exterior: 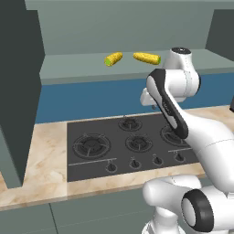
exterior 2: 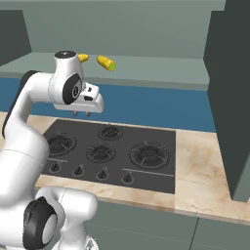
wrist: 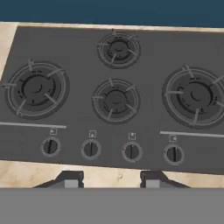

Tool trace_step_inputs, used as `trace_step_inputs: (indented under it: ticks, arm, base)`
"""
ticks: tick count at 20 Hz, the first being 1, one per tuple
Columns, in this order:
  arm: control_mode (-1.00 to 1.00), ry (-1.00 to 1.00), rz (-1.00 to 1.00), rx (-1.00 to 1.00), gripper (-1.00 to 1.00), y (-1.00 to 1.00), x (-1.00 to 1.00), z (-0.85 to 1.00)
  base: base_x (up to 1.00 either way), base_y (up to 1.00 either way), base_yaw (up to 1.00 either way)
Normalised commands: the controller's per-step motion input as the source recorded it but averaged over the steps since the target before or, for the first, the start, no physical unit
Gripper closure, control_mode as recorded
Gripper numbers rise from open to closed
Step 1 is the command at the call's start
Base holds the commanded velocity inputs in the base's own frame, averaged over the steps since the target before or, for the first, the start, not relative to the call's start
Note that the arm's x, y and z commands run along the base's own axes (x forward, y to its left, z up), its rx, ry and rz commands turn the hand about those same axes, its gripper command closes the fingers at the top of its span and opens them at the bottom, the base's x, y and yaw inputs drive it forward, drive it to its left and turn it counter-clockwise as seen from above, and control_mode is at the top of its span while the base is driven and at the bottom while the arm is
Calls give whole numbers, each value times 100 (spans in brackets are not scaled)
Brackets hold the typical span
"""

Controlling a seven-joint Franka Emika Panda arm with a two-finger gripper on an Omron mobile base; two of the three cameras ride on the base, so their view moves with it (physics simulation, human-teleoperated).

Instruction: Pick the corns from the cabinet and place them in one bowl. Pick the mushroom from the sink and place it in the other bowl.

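Note:
Two yellow corns lie side by side on the grey-green cabinet shelf [exterior: 77,66], one [exterior: 113,58] left of the other [exterior: 147,57]; the right base view shows them too [exterior 2: 83,57] [exterior 2: 106,62]. My gripper [exterior: 153,107] [exterior 2: 81,114] hangs well below and in front of that shelf, pointing down over the hob. Its fingertips [wrist: 70,179] stand apart at the bottom of the hand view, and the gripper [wrist: 111,180] is open with nothing between them. The bowls, the mushroom and the sink are out of view.
A black gas hob [exterior: 119,141] [wrist: 113,96] with several burners and a row of knobs is set into the marble counter [exterior: 45,155]. Dark cabinet doors stand open at the left [exterior: 18,91] and at the right [exterior 2: 229,97]. A blue wall runs behind.

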Motion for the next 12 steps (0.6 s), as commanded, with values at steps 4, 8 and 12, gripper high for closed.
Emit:
trace_step_inputs:
  ticks: [4,8,12]
  arm:
    - [-100,-1,-1,0,-100,0,-5,0]
    - [-100,-17,-1,0,-100,0,-7,2]
    - [-100,-23,0,0,-100,-1,-4,13]
  base:
    - [0,0,0]
    - [0,0,0]
    - [0,0,0]
